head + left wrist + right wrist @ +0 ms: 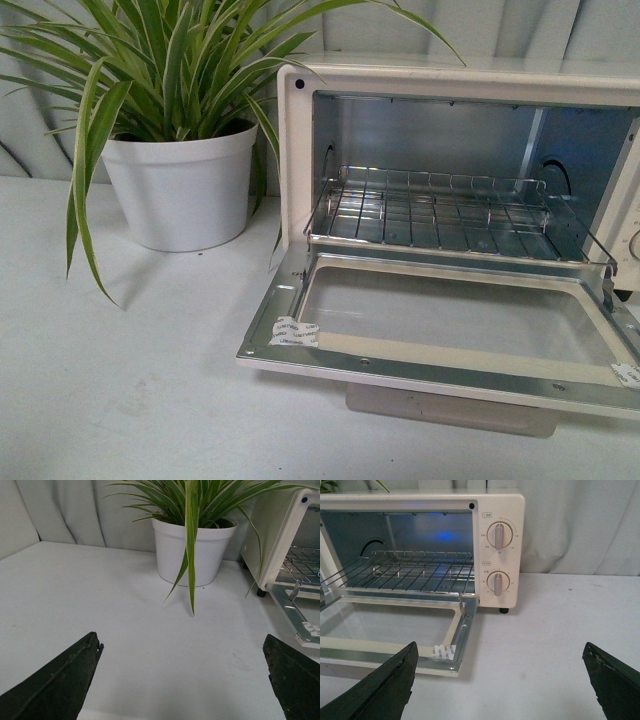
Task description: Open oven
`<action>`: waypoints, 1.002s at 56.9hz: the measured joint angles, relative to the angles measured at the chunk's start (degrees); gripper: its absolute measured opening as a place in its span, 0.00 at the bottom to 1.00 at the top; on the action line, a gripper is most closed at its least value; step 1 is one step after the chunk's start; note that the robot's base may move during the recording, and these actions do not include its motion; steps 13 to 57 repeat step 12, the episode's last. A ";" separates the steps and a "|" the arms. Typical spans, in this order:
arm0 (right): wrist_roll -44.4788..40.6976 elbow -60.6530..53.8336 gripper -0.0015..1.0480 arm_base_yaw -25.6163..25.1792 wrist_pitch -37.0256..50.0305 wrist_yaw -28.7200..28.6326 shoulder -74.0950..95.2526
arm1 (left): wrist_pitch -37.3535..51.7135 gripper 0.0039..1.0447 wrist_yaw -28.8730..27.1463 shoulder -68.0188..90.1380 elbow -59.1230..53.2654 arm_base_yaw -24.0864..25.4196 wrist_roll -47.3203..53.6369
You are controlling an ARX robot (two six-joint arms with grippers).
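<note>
Two arms: I see neither in the front view; each wrist camera shows only its own dark fingertips.
Left gripper (182, 680): jaws spread wide apart, nothing between them, hanging over bare bench (100, 605) with the potted plant (192, 550) at about 12 o'clock.
Right gripper (500, 682): jaws also wide apart and empty, facing the oven's control side, clear of the door.
Oven (300, 140): sits on the bench at roughly 2 o'clock in my front view, the plant just beside it at 10 o'clock.
Door (440, 355): folded right down, glass pane facing up, lying near level in front of the cavity; its handle shows under the front edge.
Wire rack (435, 210): drawn partly forward over the hinge line, interior fully exposed.
Knobs (498, 534): two dials on the side panel; I cannot read their settings.
Progress: I judge the opening finished, since the door looks at full travel.
Remaining: nothing on the door itself, by my reckoning; I only need to keep both arms clear.
</note>
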 joint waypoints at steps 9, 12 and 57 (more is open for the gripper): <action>-0.02 0.00 0.91 0.00 0.00 0.00 0.00 | 0.00 0.94 -0.02 0.00 0.00 0.00 0.00; -0.02 0.00 0.91 0.00 0.00 -0.02 0.00 | 0.00 0.94 0.00 0.00 0.00 0.00 0.00; -0.02 0.00 0.91 0.00 0.00 -0.02 0.00 | 0.00 0.94 0.00 0.00 0.00 0.00 0.00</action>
